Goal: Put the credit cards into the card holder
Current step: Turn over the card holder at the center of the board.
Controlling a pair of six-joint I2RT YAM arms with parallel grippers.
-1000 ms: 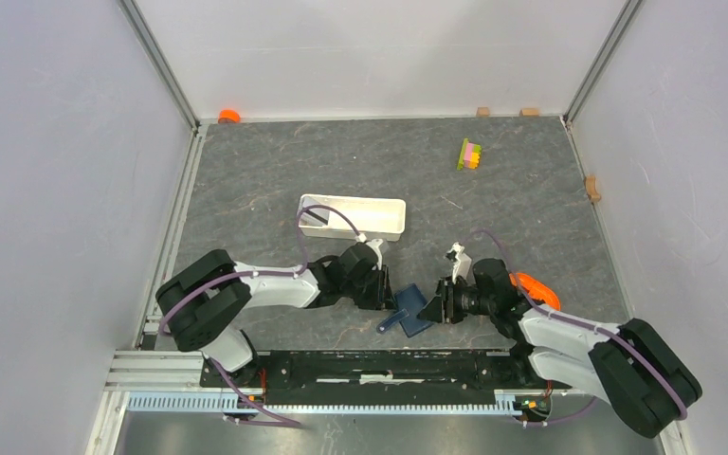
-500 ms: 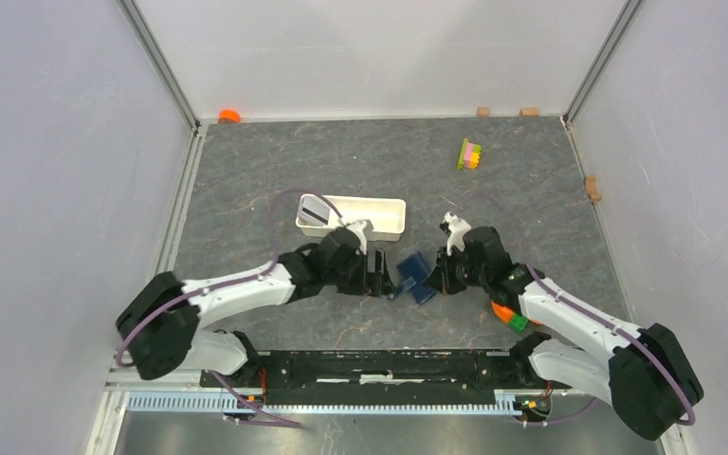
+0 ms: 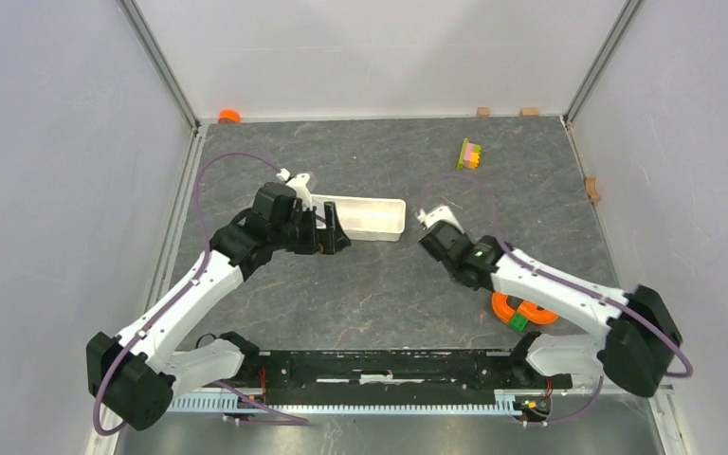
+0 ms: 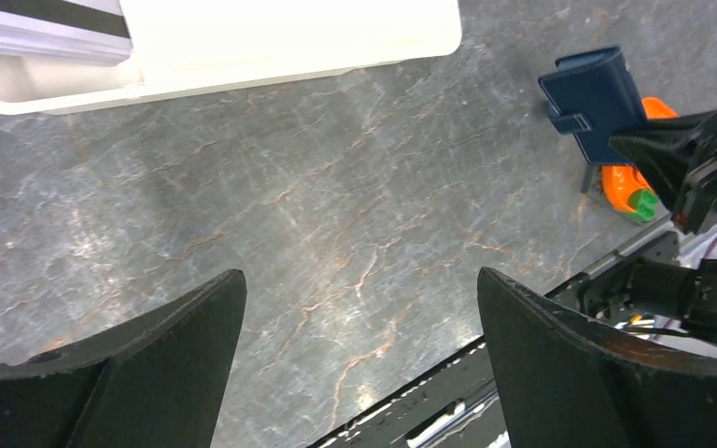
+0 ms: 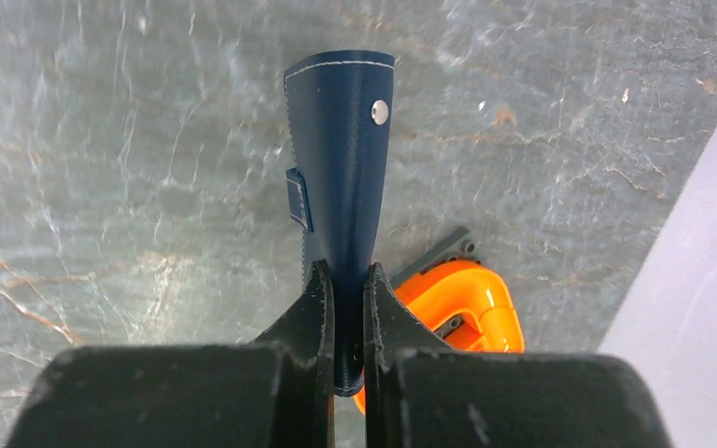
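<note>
Visibly: credit card (image 4: 47, 33) in tray (image 4: 289, 42), card holder (image 5: 341, 140) folded.

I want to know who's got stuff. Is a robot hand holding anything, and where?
The right hand pinches the folded blue card holder by one narrow end. The left hand is open and holds nothing.

We see cards (image 4: 37, 33) only in part: cut by top edge at tray's (image 4: 289, 37) left end, count unclear. Overhead, tray's left end hidden behind left gripper (image 3: 329, 234). Wallet (image 5: 341, 149), right of tray: lower end buried between right gripper's (image 5: 344, 280) fingers; we cannot read inside. Orange thing (image 5: 467, 308) behind it half-covered.
</note>
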